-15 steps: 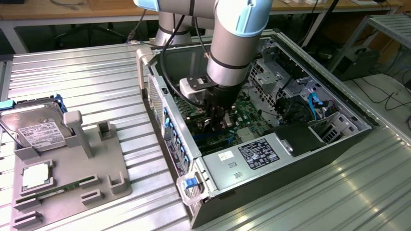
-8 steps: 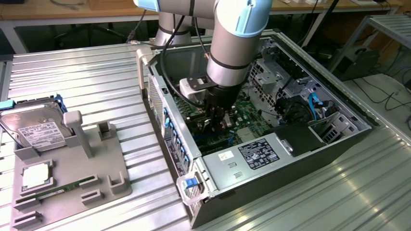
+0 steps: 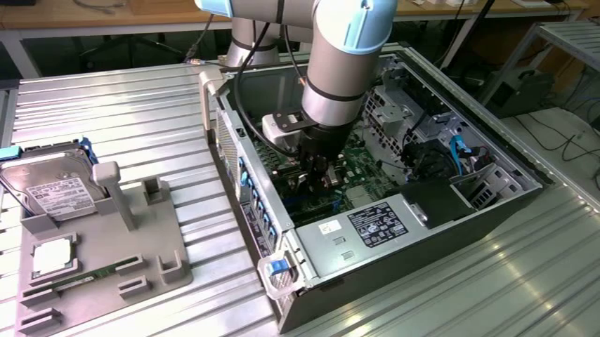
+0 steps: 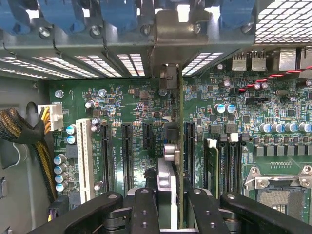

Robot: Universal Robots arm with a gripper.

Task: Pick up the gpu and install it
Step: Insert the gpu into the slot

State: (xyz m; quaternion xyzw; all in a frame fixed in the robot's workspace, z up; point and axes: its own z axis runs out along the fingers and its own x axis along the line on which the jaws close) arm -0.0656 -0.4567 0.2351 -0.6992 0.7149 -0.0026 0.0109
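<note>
One gpu (image 4: 181, 161) sits edge-on in your partly closed gripper (image 4: 170, 204), over the motherboard (image 4: 122, 97) slots; it's stiff, light, fragile, so keep hold along its top edge.

Silver-grey tubular arm (image 3: 339, 63), pale blue joint caps, black cable, black linked jaws.

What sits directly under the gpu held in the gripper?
The gpu stands edge-on over the motherboard, among black expansion slots. Its lower edge is hidden by the gripper.
</note>
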